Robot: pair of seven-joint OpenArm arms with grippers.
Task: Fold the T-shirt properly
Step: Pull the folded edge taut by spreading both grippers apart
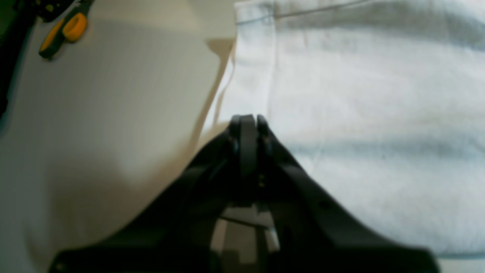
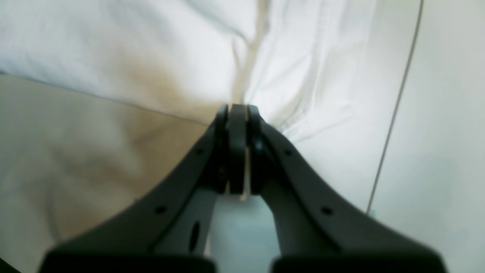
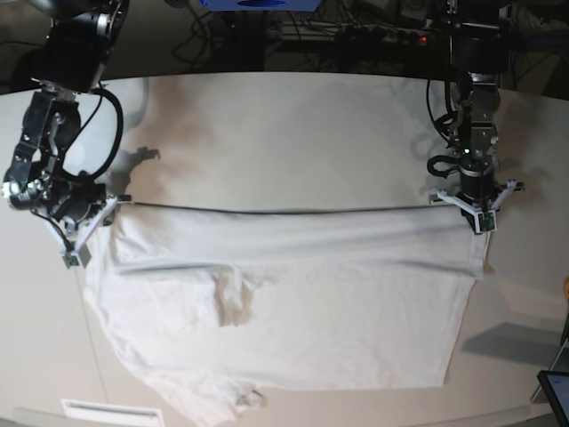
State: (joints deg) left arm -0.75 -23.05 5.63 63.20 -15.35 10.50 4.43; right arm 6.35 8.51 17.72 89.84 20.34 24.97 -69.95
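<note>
The white T-shirt (image 3: 293, 302) lies spread on the off-white table (image 3: 293, 133), and its upper edge is pulled into a taut straight line between my two grippers. My left gripper (image 3: 472, 212) is shut on the shirt's corner at the right of the base view. In the left wrist view its fingertips (image 1: 248, 118) are pressed together at the cloth's edge (image 1: 360, 113). On the left of the base view, my right gripper (image 3: 107, 206) is shut on the other end. In the right wrist view a strip of white cloth (image 2: 132, 49) shows between the jaws of the right gripper (image 2: 238, 108).
An orange-handled tool (image 1: 64, 32) lies on the table beyond the shirt near my left arm. A dark screen (image 3: 556, 391) sits at the table's front right corner. Cables and equipment (image 3: 356, 31) run along the far edge.
</note>
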